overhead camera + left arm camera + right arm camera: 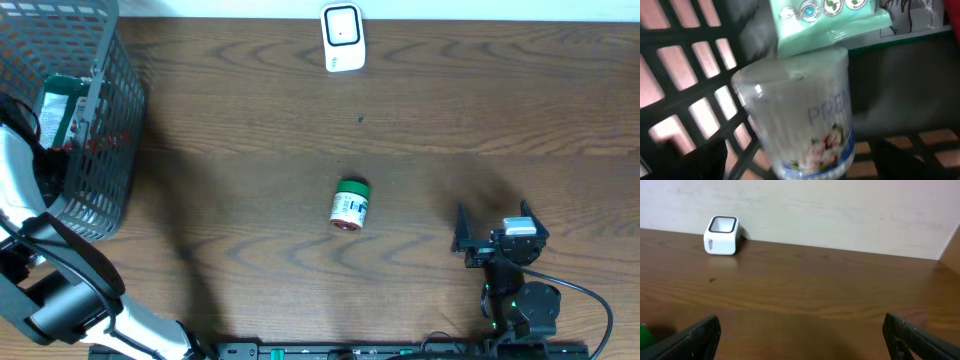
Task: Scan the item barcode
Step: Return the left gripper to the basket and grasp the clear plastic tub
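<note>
Clear plastic tub (800,105) being lined up for a grasp inside the basket (105,130) at the far left.

The left end effector (800,162) is being held wide open over the tub, with nothing gripped; the right end effector (800,335) is being held fully open and empty at the near right. The tub is being judged light, thin-walled and slippery, so it is best pinched gently across its ribbed middle. The scanner (342,38) is standing at the tabletop's (250,120) far edge.
</note>
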